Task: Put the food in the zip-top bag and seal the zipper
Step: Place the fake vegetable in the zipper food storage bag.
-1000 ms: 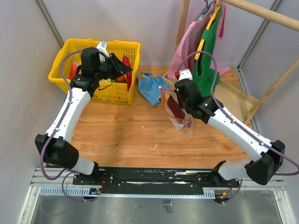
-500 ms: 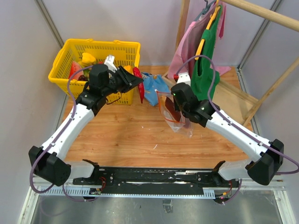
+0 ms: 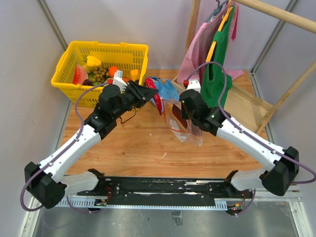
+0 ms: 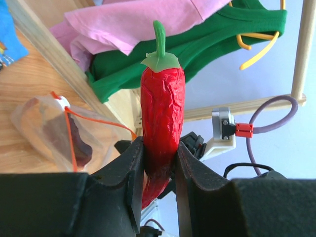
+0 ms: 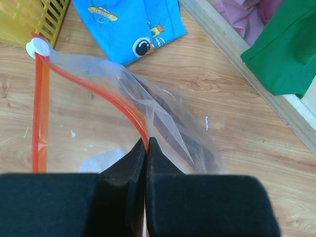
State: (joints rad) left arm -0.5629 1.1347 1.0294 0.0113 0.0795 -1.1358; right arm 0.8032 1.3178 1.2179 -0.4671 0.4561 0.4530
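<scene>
Gripping a red pepper [image 4: 162, 103] mid-body in the left gripper [image 4: 157, 163], stem up, near the zip-top bag [image 4: 44, 123]. Pinching the zipper [image 5: 38, 98] rim tight in the right gripper [image 5: 147, 148] — mouth agape, dark red slice [image 4: 79, 140] inside. Could snag the long pepper on the limp rim, or tug it loose from that thin pinch.

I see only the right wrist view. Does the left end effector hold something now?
Observer: Yes. The left end effector is shut on a pepper, red with a green stem.
Operator: Where is it, relative to the bag?
Observer: The top view shows it close beside the mouth of the bag, on the side of the basket, not inside.
Operator: What lies in the basket?
Observer: A watermelon slice, grapes and some yellow and orange pieces.
</scene>
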